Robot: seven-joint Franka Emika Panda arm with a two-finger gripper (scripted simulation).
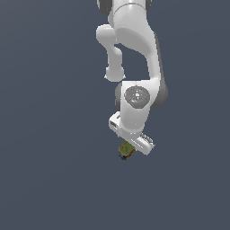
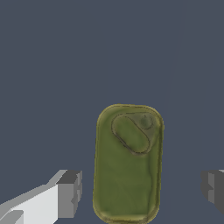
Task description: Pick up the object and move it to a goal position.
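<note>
From the exterior view, I can only see part of my arm (image 1: 134, 67); the top of it is cut off by the edge of the picture. The white claw (image 1: 134, 148) at its end points down and covers part of the little box (image 1: 125, 150). I can see just a bit of the box sticking out on the exterior view's left of the claw: a green top, a dark blue side and a tiny orange-red spot. It is too small there to tell more. I cannot see the fingertips in that view at all, because the claw body hides them.

The wrist view is much clearer. The box (image 2: 127, 164) fills the middle of it, and I look straight down on its olive-green top. The top is a long shape with round corners, and it has an oval mark pressed into it near one end. The other end of the box is cut off by the edge of the picture. I cannot see its sides from here.

One grey finger (image 2: 70, 194) shows on one side of the box and the other finger (image 2: 213, 189) on the other side, partly cut off. The claw is spread wide. There is a gap between each finger and the box, so nothing is held. The box sits between the two fingers, closer to the first one.

The floor (image 1: 45, 179) is one flat, dark grey-blue colour everywhere. I see no walls and no edges.
</note>
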